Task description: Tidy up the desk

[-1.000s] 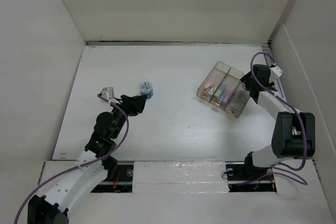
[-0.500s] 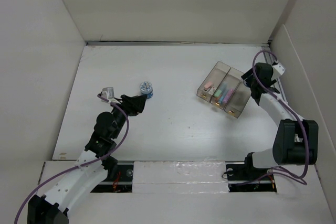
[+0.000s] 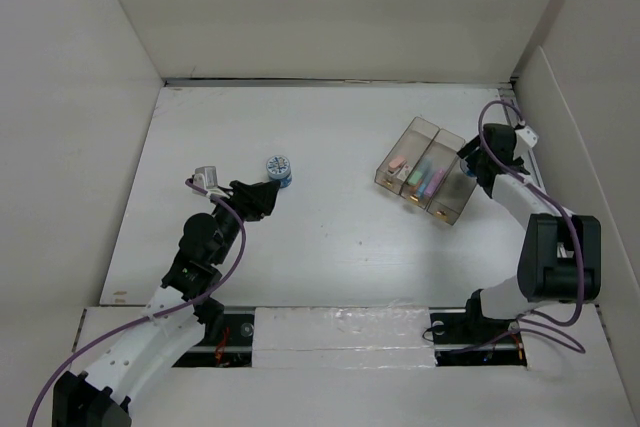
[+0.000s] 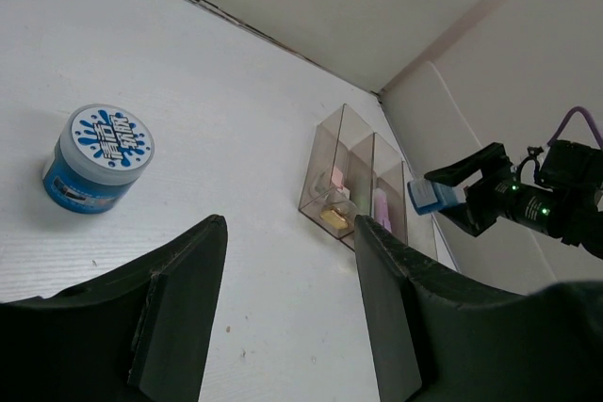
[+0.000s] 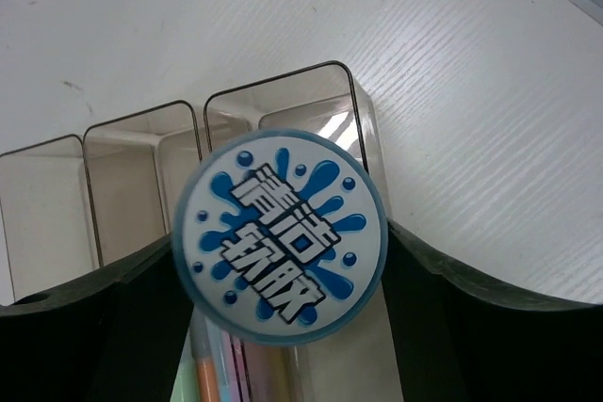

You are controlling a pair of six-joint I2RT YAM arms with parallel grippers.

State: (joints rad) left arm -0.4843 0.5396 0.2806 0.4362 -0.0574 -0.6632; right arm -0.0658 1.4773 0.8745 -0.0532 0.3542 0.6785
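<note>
Tray: a clear three-compartment tray (image 3: 453,192) sits askew on the right part of the desk (image 3: 340,237)
Tray contents: a small pink block (image 3: 397,163) in the leftmost compartment, green and pink sticks (image 3: 424,180) in the middle one; what the third holds I cannot tell
Loose item: a blue tub (image 3: 278,168) with a splash-print lid stands upright on the desk's left half
Right arm: the right gripper (image 3: 470,162) is at the tray's right edge, its fingers opening around a second tub (image 5: 281,234) over the compartments
Left arm: the left gripper (image 3: 268,190) is raised, just beside the blue tub, fingers spread wide and holding nothing
</note>
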